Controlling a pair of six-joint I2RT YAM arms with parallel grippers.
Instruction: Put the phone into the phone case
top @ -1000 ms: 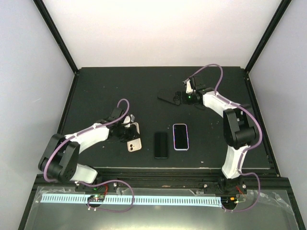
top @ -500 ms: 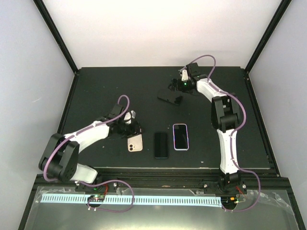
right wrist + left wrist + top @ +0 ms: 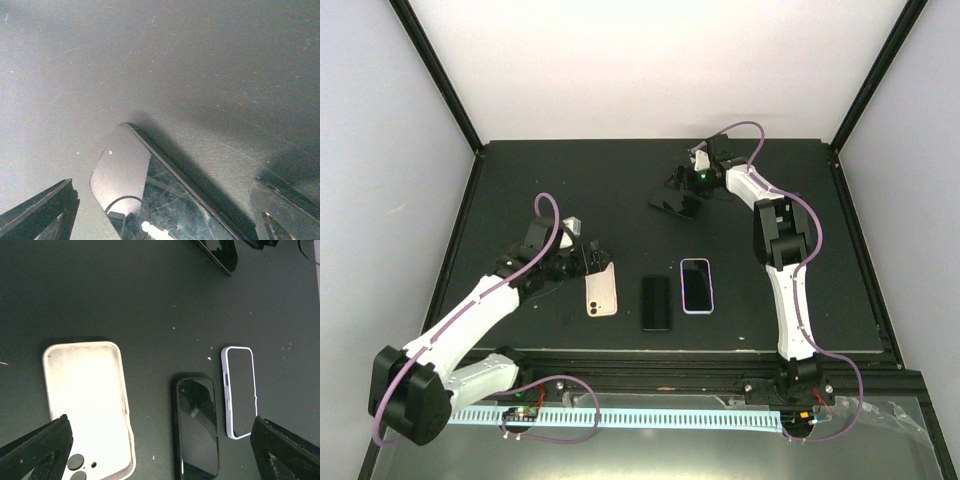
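Observation:
The empty cream phone case (image 3: 601, 293) lies flat with its inside up, its camera holes (image 3: 76, 462) at the near end. A black phone (image 3: 656, 302) lies screen up just to its right (image 3: 196, 427). My left gripper (image 3: 592, 258) hangs open above the case's far end, and in the left wrist view the left gripper (image 3: 160, 456) holds nothing between its fingers. My right gripper (image 3: 688, 188) is open at the back, low over another dark phone (image 3: 675, 205). In the right wrist view that phone's glossy corner (image 3: 145, 195) lies between the right gripper's (image 3: 165, 212) spread fingers.
A phone with a white rim (image 3: 697, 285) lies right of the black phone, also in the left wrist view (image 3: 241, 390). Black frame posts and the raised table edge (image 3: 470, 215) bound the dark mat.
The left gripper has opened, let go of the cream case and drawn back from it. The right gripper has moved back and left over the dark phone at the rear.

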